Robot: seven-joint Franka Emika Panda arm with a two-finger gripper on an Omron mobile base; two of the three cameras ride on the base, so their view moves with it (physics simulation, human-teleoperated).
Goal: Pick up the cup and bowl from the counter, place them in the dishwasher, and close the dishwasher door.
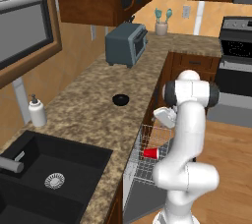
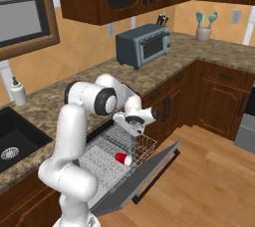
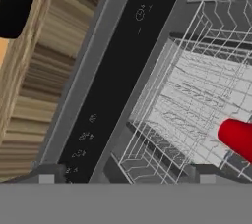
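Note:
The red cup lies on its side in the dishwasher's pulled-out wire rack. My gripper hangs above the rack's outer end, open, with nothing between its fingers. It is apart from the cup, slightly above and beyond it. The black bowl sits upright on the brown speckled counter, left of the arm. The dishwasher door is folded down over the wooden floor.
A grey toaster oven stands further back on the counter. The black sink and a white soap dispenser are near the left. The stove is at the far right. Open wooden floor lies beyond the door.

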